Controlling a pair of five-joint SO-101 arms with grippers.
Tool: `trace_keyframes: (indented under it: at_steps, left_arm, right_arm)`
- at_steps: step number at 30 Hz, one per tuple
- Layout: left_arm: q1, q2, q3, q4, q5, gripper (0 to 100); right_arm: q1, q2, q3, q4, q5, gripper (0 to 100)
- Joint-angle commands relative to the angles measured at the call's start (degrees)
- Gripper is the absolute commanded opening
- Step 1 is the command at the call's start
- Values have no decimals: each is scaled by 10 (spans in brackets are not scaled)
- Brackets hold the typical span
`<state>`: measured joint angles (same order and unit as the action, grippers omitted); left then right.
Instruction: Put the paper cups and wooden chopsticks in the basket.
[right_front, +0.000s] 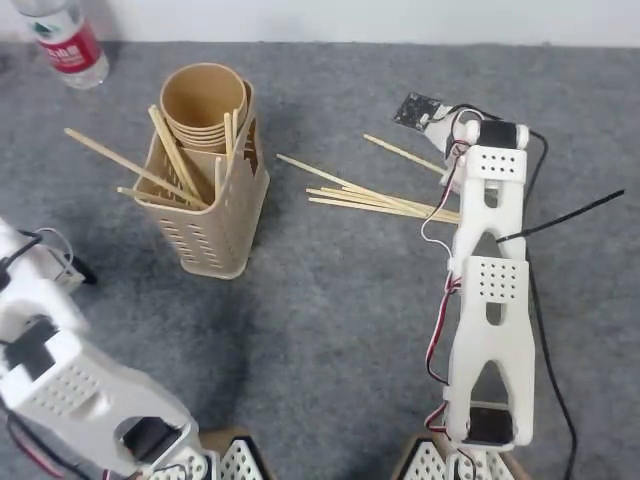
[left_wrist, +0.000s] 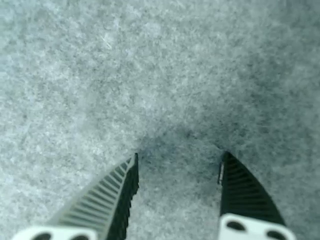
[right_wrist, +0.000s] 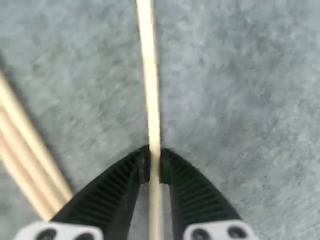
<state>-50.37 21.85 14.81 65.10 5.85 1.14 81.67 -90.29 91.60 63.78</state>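
A tan slotted basket (right_front: 215, 225) stands on the grey carpet with nested paper cups (right_front: 203, 100) and several wooden chopsticks (right_front: 130, 165) sticking out of it. A loose bundle of chopsticks (right_front: 380, 200) lies on the carpet between the basket and the right arm (right_front: 490, 200). My right gripper (right_wrist: 154, 162) is shut on a single chopstick (right_wrist: 146, 75), which also shows apart from the bundle (right_front: 402, 152); the bundle's sticks (right_wrist: 25, 145) lie beside it. My left gripper (left_wrist: 179, 160) hangs open over bare carpet near the table's left edge, holding nothing.
A plastic water bottle (right_front: 65, 40) lies at the far left corner. A small black part (right_front: 418, 110) and cables sit by the right arm's wrist. The left arm's white body (right_front: 80, 390) takes up the near left corner.
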Motion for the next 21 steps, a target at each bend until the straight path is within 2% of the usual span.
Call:
trace_keyframes:
  at_steps: [1,3,8,17,21]
  left_arm:
    - [5,2,12,1,4,272]
    - [5,2,12,1,4,272]
    - [5,2,12,1,4,272]
    - [5,2,12,1,3,272]
    - [5,2,12,1,3,272]
  right_arm:
    - [11,7,-6,70,62,8]
    - [8,4,-35,95,86,9]
    - [-7,-57,-62,108,81,9]
    - [-73,-329,-60,108,-113,9]
    - [-118,-434,-58,110,-254,9]
